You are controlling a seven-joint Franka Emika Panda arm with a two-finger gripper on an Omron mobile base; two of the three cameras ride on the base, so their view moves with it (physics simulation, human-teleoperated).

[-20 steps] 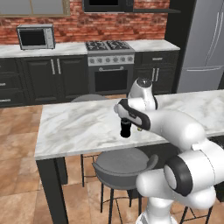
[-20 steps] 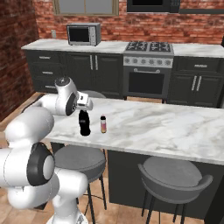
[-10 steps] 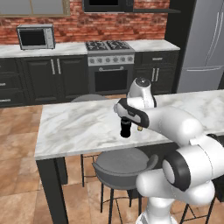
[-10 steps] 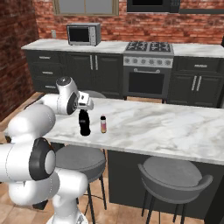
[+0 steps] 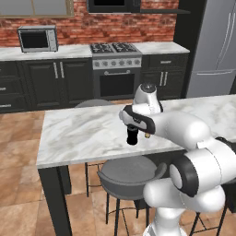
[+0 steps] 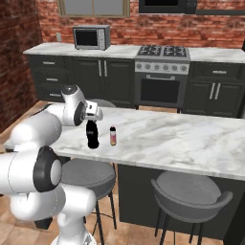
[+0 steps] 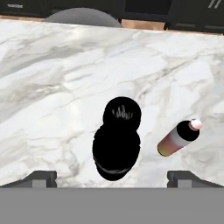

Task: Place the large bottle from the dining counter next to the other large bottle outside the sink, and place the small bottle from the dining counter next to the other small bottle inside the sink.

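Note:
The large bottle (image 7: pixel 117 146), black with a black cap, stands upright on the dining counter (image 7: pixel 52 78). The hand view looks down on its top. My gripper (image 7: pixel 116 177) hangs just above it, open, with a fingertip wide to each side and nothing held. From the base views, the gripper (image 5: pixel 133 120) (image 6: pixel 94 117) sits over the bottle's neck, and the large bottle (image 5: pixel 132 136) (image 6: pixel 92 135) stands below it. The small bottle (image 7: pixel 179 138) (image 6: pixel 113 136), pale-capped with a yellow-to-pink body, stands close beside the large one. The sink is out of view.
The dining counter (image 5: pixel 78 133) (image 6: pixel 182 139) is a long marble slab with grey stools (image 5: pixel 131 173) (image 6: pixel 191 191) under its near edge. Behind it stand dark cabinets, a stove (image 5: pixel 115 50), a microwave (image 5: pixel 38 39) and a steel fridge (image 5: pixel 212 46).
The hand has barely shifted above the large bottle. Both bottles stand where they were, and the jaws have stayed open.

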